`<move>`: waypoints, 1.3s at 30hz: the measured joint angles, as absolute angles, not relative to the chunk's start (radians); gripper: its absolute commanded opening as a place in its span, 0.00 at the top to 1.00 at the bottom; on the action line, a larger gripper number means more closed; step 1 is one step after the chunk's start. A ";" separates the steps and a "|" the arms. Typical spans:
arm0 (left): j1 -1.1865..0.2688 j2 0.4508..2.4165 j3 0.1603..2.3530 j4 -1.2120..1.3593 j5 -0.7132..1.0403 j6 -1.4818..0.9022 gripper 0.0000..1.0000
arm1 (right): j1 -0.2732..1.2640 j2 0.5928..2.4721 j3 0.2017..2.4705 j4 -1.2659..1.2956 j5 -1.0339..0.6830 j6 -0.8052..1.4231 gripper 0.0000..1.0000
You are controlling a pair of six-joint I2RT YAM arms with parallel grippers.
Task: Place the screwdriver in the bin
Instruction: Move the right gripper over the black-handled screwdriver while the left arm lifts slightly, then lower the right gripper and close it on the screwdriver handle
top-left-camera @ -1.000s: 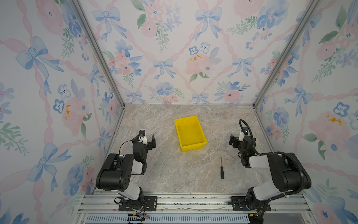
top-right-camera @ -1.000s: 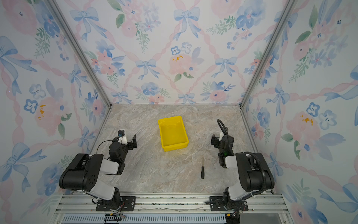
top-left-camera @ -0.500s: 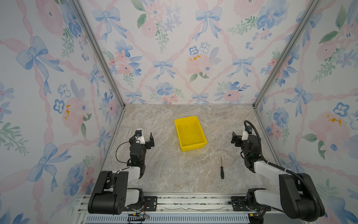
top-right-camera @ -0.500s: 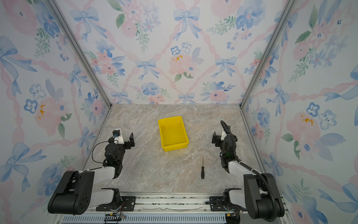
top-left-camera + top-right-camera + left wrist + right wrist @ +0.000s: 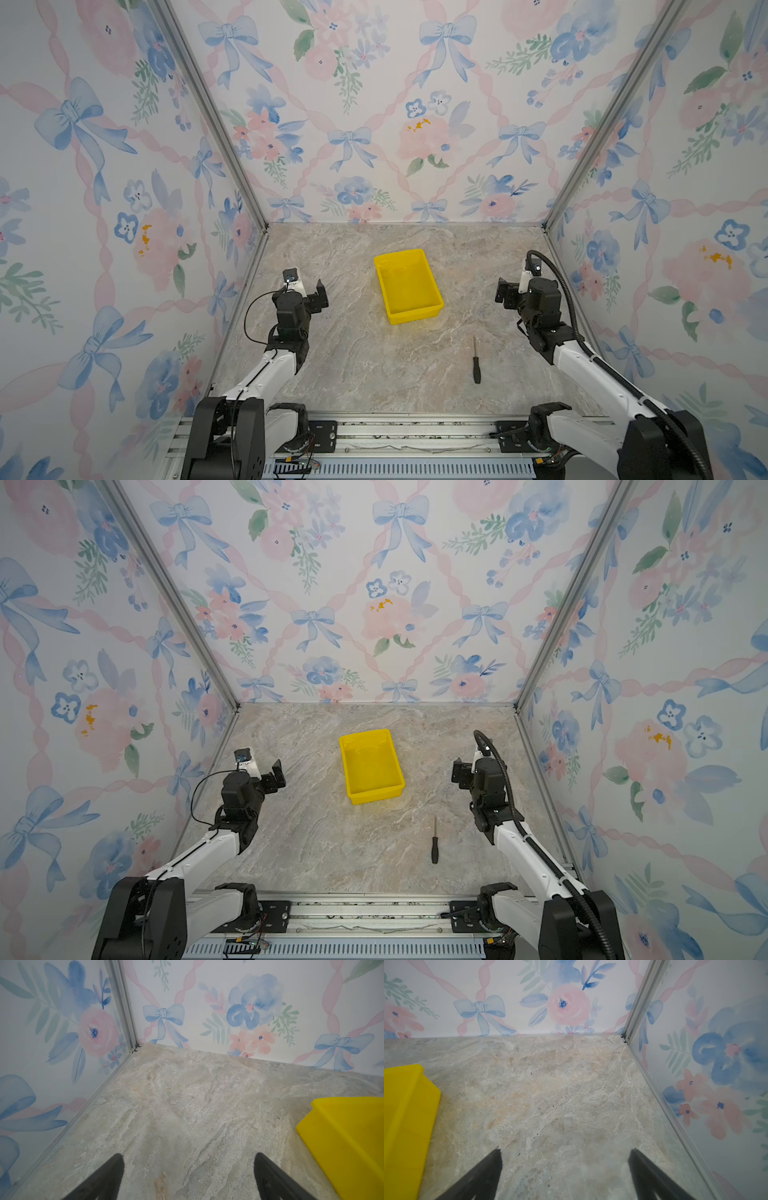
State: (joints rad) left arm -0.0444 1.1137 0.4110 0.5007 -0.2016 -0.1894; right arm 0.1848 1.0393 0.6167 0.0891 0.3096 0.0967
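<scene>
Nothing done yet. Screwdriver (image 5: 476, 365) lies flat on worktop (image 5: 353, 374), behind and inboard of right end effector (image 5: 565, 1151), well apart, untouched. Right end effector and left end effector (image 5: 189, 1156) both spread wide, empty. Bin (image 5: 415, 313) sits between them, holds nothing. Remaining, by my reading: reach, grasp, carry, drop.

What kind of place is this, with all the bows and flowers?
Probably a robot practice booth: two arms on a metal rail, flowery wall panels around a stone-patterned table, plus a yellow bin and screwdriver.
</scene>
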 measured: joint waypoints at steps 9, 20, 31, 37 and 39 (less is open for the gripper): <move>-0.044 1.068 0.533 0.117 -0.139 -0.377 0.02 | 0.284 0.925 0.865 -0.591 0.344 0.339 0.03; -0.118 1.058 0.570 -0.210 0.085 -0.459 0.02 | 0.537 0.915 0.857 -0.933 0.252 0.543 0.03; -0.302 0.981 0.580 -0.311 0.225 -0.538 0.02 | 0.598 1.129 0.767 -0.847 0.081 0.554 0.02; -0.310 0.995 0.583 -0.317 0.225 -0.539 0.02 | 0.625 1.175 0.723 -0.785 0.035 0.558 0.04; -0.310 0.999 0.585 -0.318 0.224 -0.538 0.02 | 0.634 1.189 0.704 -0.772 0.025 0.562 0.07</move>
State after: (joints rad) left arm -0.3096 0.9989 0.5846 -0.3176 0.2245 -0.5385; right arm 0.6338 1.1889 0.7040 -0.7723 0.0250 0.5625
